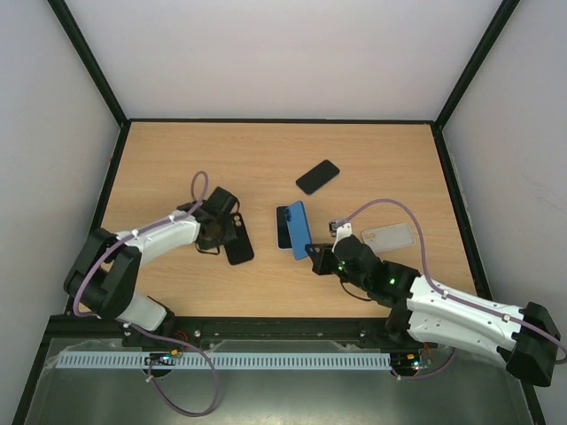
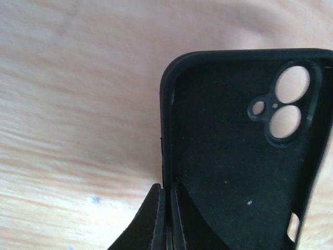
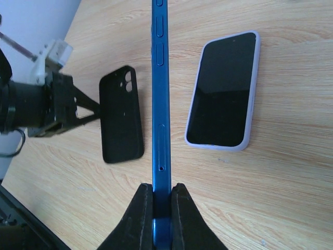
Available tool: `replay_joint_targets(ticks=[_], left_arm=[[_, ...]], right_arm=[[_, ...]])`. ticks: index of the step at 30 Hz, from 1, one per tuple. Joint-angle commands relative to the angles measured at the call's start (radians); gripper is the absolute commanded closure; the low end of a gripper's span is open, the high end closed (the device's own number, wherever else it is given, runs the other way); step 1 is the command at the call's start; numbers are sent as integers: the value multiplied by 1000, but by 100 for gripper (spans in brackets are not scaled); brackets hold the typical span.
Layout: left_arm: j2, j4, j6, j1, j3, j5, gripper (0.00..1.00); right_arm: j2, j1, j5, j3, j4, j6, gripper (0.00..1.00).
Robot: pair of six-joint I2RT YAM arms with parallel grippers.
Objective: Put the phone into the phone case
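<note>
The black phone case [image 1: 237, 241] lies open side up on the table, camera holes toward the far side. My left gripper [image 1: 219, 223] is shut on its left side wall; in the left wrist view the fingertips [image 2: 167, 194] pinch that wall of the case [image 2: 234, 172]. My right gripper [image 1: 322, 258] is shut on a blue phone [image 1: 299, 228] and holds it on edge above the table. In the right wrist view the phone [image 3: 160, 104] stands edge-on between the gripper's [image 3: 161, 197] jaws, right of the black case [image 3: 122, 117].
A phone in a lilac case [image 1: 283, 226] lies screen up beside the blue phone, also in the right wrist view [image 3: 223, 91]. A black phone [image 1: 317, 176] lies farther back. A clear case [image 1: 390, 237] lies at the right. Black frame rails edge the table.
</note>
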Motion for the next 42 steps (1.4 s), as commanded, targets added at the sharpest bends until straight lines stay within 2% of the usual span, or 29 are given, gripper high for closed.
replay_joint_targets(ticks=[1, 6, 14, 18, 21, 31, 42], left_arm=[[-15, 14, 2, -89, -48, 12, 98], [10, 37, -53, -179, -64, 27, 98], [-20, 198, -172, -193, -128, 192, 97], [-37, 239, -211, -190, -147, 221, 86], [-39, 255, -217, -181, -156, 247, 82], [-159, 428, -186, -35, -298, 348, 61], [-320, 686, -148, 181, -506, 593, 55]], right_arm=[[-24, 2, 43, 48, -24, -22, 98], [24, 3, 21, 75, -21, -19, 98], [98, 3, -17, 93, 2, 11, 98], [120, 3, -22, 109, 2, 17, 98], [144, 4, -39, 120, 9, 31, 98], [227, 26, -56, 157, 30, 59, 98], [399, 87, -41, 261, 7, 32, 98]])
